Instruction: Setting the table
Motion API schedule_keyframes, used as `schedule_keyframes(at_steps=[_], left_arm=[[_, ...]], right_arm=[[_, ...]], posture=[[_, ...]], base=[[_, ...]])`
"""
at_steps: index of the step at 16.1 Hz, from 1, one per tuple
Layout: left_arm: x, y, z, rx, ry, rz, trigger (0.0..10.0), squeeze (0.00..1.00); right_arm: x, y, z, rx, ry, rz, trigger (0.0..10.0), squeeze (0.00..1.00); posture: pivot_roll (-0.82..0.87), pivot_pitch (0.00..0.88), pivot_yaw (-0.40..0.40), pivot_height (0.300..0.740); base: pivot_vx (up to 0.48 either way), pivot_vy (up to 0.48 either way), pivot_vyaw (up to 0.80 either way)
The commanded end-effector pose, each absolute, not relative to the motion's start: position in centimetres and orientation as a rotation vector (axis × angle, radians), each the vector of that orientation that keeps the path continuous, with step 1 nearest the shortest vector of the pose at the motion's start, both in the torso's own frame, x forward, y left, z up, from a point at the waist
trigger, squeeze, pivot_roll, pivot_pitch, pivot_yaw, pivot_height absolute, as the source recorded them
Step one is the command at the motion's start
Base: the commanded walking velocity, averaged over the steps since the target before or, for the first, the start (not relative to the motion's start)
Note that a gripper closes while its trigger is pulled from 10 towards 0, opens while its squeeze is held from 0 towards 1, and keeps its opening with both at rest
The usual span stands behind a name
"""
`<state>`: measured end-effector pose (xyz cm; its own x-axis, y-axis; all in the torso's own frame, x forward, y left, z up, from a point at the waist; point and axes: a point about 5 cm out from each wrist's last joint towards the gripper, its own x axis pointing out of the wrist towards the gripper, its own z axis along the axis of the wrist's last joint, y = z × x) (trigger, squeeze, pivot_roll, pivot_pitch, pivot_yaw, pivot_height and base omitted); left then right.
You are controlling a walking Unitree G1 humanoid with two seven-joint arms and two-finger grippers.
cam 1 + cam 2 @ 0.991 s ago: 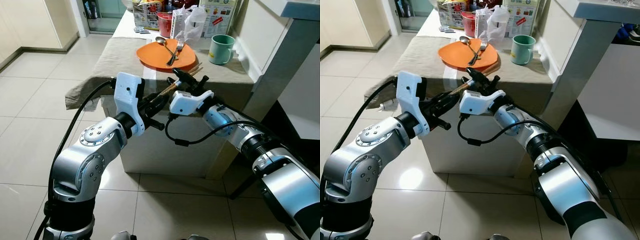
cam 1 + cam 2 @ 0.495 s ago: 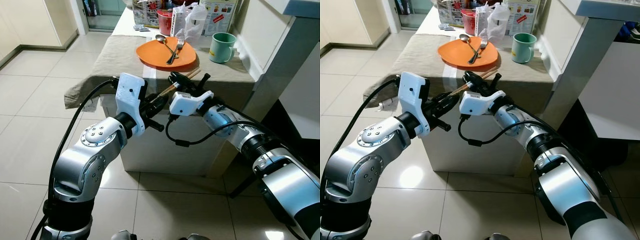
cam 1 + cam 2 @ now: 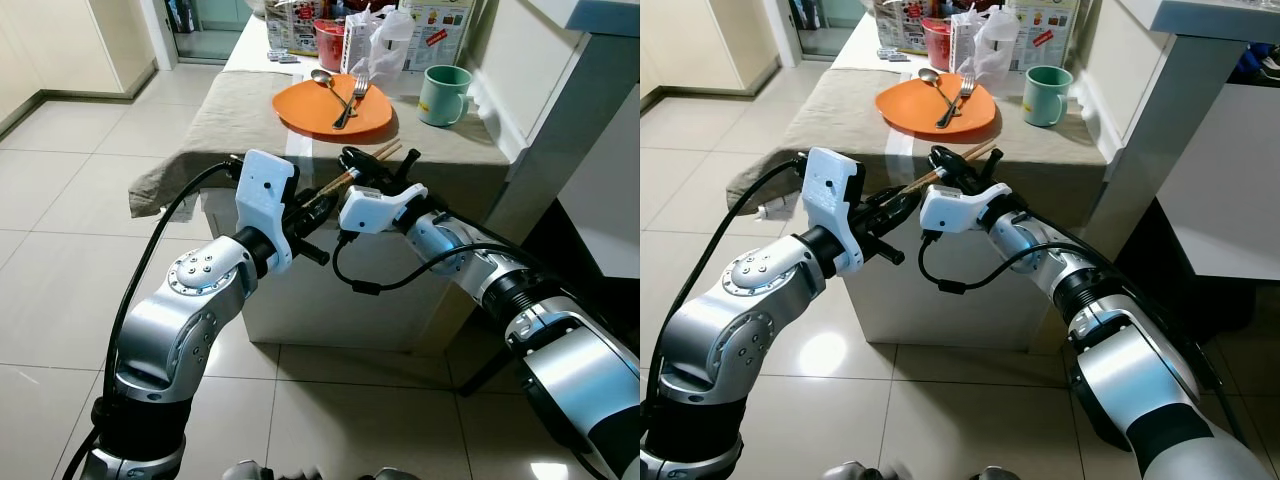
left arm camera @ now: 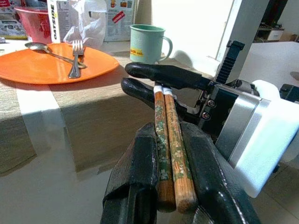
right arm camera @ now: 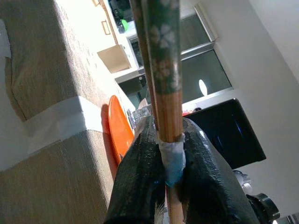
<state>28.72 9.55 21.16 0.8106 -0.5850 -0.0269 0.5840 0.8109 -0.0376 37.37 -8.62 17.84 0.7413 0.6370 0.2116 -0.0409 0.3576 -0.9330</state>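
Chopsticks [image 4: 169, 140], a wooden pair with a green floral pattern, are held level in front of the near edge of the desk [image 3: 240, 110], spanning between the two hands. The left hand [image 4: 170, 186] pinches one end of the pair between its two black fingers [image 4: 138, 172]; the right hand [image 5: 168, 168] grips the middle, where a pale wrap binds the sticks, with its fingers [image 5: 140, 177] pressed against both sides. In the head views the tips of the chopsticks [image 3: 385, 152] project past the right hand [image 3: 362, 170] toward the desk, just short of the orange plate [image 3: 300, 112].

The orange plate lies on a grey-brown cloth [image 3: 215, 120] covering the desk and carries a spoon [image 3: 325, 82] and a fork [image 3: 350, 100], which cross each other on it. A green mug [image 3: 442, 96] stands upright to the right of the plate, apart from it; its contents cannot be seen. Behind the plate stand a red bowl [image 3: 328, 40], a white plastic bag [image 3: 385, 40] and printed cartons [image 3: 435, 30]; these are cut off by the frame's upper edge and their contents are hard to make out. The cloth hangs over the desk's left corner [image 3: 160, 185]. The left hand [image 3: 318, 205] sits below and left of the right hand, close to it.
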Motion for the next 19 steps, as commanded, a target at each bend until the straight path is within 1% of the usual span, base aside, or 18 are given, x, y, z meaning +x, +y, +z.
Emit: schedule_keyframes(at_steps=[1, 2, 3, 4, 11, 14, 15, 16, 17, 19], left_arm=[[29.4, 11.2, 21.0, -0.018, 0.026, -0.52, 10.0, 0.0], [29.5, 11.3, 21.1, -0.018, 0.022, -0.517, 10.0, 0.0], [29.5, 11.3, 21.1, -0.015, 0.019, -0.513, 10.0, 0.24], [29.6, 11.4, 21.0, -0.009, 0.02, -0.505, 10.0, 1.0], [29.9, 11.6, 20.7, 0.001, 0.021, -0.496, 10.0, 1.0], [30.4, 13.1, 20.5, 0.033, 0.009, -0.434, 10.0, 1.0], [30.8, 14.4, 20.7, 0.061, -0.011, -0.371, 10.0, 1.0], [30.9, 15.7, 20.8, 0.072, -0.025, -0.304, 10.0, 1.0], [30.8, 16.6, 20.7, 0.065, -0.034, -0.253, 10.0, 1.0], [30.4, 17.6, 19.9, 0.034, -0.028, -0.182, 10.0, 1.0]], right_arm=[[37.3, -9.1, 17.7, -1.071, -0.604, 0.447, 10.0, 0.0], [37.3, -9.2, 17.6, -1.07, -0.601, 0.444, 10.0, 0.0], [37.2, -9.2, 17.5, -1.068, -0.6, 0.444, 10.0, 0.0], [37.2, -9.2, 17.4, -1.065, -0.598, 0.446, 10.0, 0.0], [36.9, -8.9, 17.0, -1.045, -0.596, 0.452, 10.0, 0.0], [36.9, -9.3, 17.0, -1.014, -0.577, 0.436, 10.0, 0.0], [37.1, -9.6, 17.2, -0.948, -0.55, 0.41, 10.0, 0.0], [37.4, -10.1, 17.4, -0.811, -0.489, 0.357, 10.0, 0.0], [37.8, -10.8, 17.5, -0.675, -0.425, 0.296, 10.0, 0.0], [38.1, -11.8, 17.2, -0.508, -0.339, 0.23, 10.0, 0.0]], posture=[[-0.06, 0.029, 0.019, 0.74], [-0.06, 0.027, 0.02, 0.74], [-0.06, 0.027, 0.02, 0.74], [-0.06, 0.026, 0.02, 0.74], [-0.07, 0.027, 0.02, 0.74], [-0.07, 0.031, 0.02, 0.74], [-0.07, 0.03, 0.021, 0.74], [-0.07, 0.028, 0.021, 0.74], [-0.06, 0.027, 0.021, 0.74], [-0.07, 0.024, 0.022, 0.74]], base=[[0.0, 0.0, 0.0], [0.0, 0.0, 0.0], [0.0, 0.0, 0.0], [0.0, 0.0, 0.0], [0.0, 0.0, 0.0], [0.0, 0.0, 0.0], [0.0, 0.0, 0.0], [0.0, 0.0, 0.0], [0.0, 0.0, 0.0], [0.0, 0.0, 0.0]])
